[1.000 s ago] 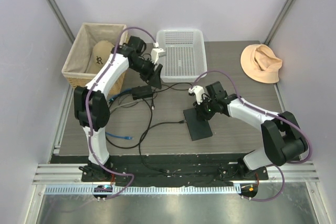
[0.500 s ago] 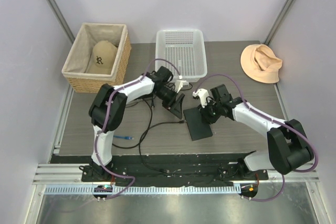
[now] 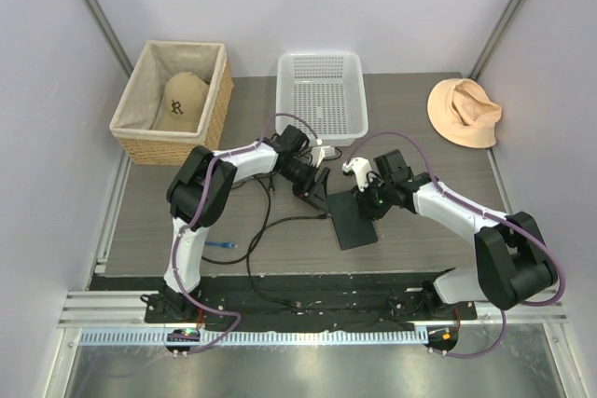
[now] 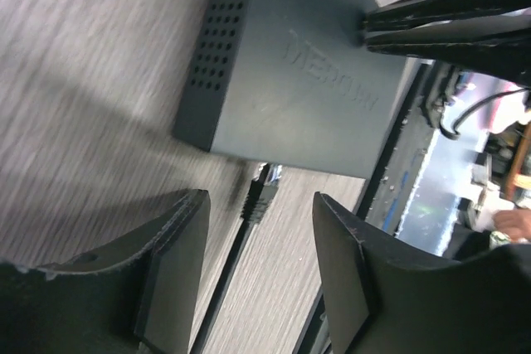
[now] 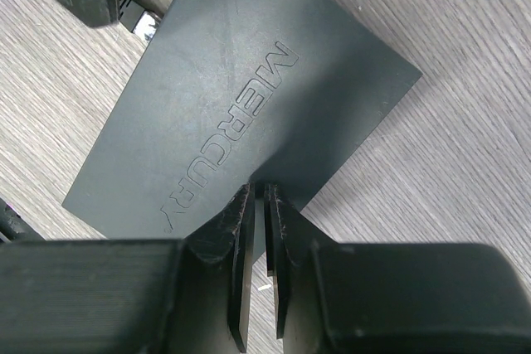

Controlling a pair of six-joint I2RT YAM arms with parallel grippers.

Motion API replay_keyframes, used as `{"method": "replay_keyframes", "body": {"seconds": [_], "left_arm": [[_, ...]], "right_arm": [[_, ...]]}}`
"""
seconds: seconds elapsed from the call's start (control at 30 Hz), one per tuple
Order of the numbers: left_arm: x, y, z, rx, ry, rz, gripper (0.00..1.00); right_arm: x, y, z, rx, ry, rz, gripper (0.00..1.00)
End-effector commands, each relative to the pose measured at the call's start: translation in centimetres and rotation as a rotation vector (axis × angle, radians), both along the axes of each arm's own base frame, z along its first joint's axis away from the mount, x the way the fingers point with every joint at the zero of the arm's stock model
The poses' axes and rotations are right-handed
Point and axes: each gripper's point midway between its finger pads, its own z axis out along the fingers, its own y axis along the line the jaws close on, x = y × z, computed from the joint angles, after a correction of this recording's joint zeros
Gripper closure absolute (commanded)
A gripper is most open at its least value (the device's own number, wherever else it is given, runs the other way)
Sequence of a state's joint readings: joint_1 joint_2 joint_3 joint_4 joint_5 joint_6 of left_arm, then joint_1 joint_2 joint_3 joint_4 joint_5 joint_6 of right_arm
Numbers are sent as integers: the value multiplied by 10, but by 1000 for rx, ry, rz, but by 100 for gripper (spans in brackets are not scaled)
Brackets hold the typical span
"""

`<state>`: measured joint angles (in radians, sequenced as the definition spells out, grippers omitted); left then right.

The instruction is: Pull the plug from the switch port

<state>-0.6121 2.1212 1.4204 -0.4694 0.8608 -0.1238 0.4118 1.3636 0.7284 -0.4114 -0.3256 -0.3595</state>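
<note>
Grey wood-grain table is stretching between pale walls, seen from above, with two robot arms reaching inward from its near edge. A flat black box, the switch, is lying near the middle of the table, with raised lettering showing on its top. The switch port is sitting on the narrow left edge of the box. The plug is meeting it end-on, though how deeply it is seated is hard to tell. Its thin black cable is trailing away across the table.

The left gripper is hovering low at that edge with its fingers spread, one on each side of the plug and not touching it. The right gripper is resting on the top of the box near its far edge, fingers pressed together with nothing between them.

Along the back, a wicker basket is holding a tan cap, a white plastic basket is standing beside it, and a floppy hat is lying at the right.
</note>
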Motion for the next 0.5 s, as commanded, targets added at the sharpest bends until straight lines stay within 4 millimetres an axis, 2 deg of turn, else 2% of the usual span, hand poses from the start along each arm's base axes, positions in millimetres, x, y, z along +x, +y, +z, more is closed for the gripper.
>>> {"method": "replay_keyframes", "body": {"seconds": [0.0,0.2,0.47], "left_arm": [[-6,-4,-15,-20,45,-33,45],[-14,-6,-16,-36,63,-83,53],[-21,5,-31,24,79,-102,57]], "right_arm": [[3,-2,-1,-9,-1,-9,82],[4,-2,-3,-11,3,-9,82],[6,-1,-4,-12,1,-7,82]]}}
